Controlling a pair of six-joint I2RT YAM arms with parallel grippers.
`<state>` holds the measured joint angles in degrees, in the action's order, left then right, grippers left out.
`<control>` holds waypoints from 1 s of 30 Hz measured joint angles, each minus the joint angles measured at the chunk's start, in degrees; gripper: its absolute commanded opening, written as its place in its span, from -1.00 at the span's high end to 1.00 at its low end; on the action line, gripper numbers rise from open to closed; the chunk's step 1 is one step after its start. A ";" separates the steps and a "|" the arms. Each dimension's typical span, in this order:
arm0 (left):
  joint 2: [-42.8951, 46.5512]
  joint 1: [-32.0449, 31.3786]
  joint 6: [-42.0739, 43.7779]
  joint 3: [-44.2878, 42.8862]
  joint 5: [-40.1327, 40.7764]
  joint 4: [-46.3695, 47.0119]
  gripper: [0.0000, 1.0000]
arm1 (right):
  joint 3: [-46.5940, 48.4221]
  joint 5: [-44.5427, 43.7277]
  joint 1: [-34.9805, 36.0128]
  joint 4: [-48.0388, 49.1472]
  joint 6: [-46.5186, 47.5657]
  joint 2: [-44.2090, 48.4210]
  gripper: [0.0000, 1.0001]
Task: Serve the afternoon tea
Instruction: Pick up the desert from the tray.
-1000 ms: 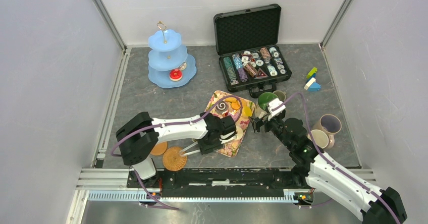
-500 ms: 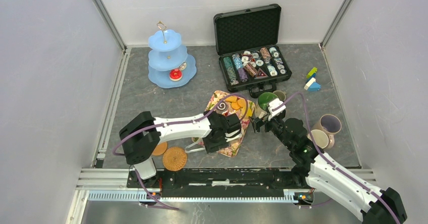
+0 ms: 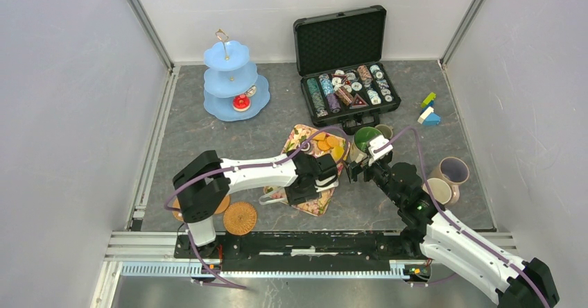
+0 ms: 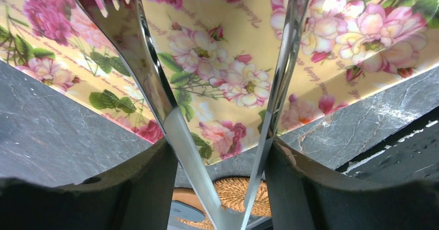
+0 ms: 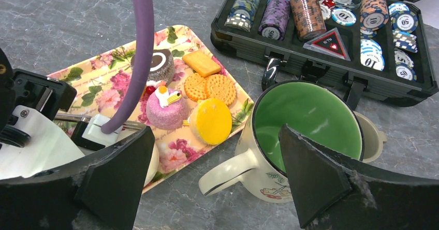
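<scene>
Steel tongs are being squeezed by the left gripper over a glossy floral tray carrying two round biscuits; the right gripper is being held wide open.

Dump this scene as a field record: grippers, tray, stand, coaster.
left gripper: closing on tongs, tips over floral tray
right gripper: open, facing green-lined mug
tray contents: cakes, biscuits
tiered stand: red donut on bottom tier
coaster: front left, no mug on it
</scene>
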<state>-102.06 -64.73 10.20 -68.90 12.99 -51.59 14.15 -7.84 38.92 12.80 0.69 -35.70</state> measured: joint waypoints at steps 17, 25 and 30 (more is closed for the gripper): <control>4.85 -0.02 0.44 1.84 1.92 0.79 0.23 | 0.00 -0.02 0.00 0.02 0.00 -0.42 -0.96; 16.63 -0.02 -0.57 2.45 5.16 -0.90 0.29 | -0.98 -1.62 0.00 0.42 -0.02 2.43 -0.96; 21.05 -0.02 -1.84 3.10 8.13 -1.03 0.29 | -1.55 -3.21 0.00 0.52 -0.94 4.22 -0.96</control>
<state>-81.01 -64.75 8.36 -65.80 21.12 -52.62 12.60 -11.05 38.92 13.32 -0.25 -31.48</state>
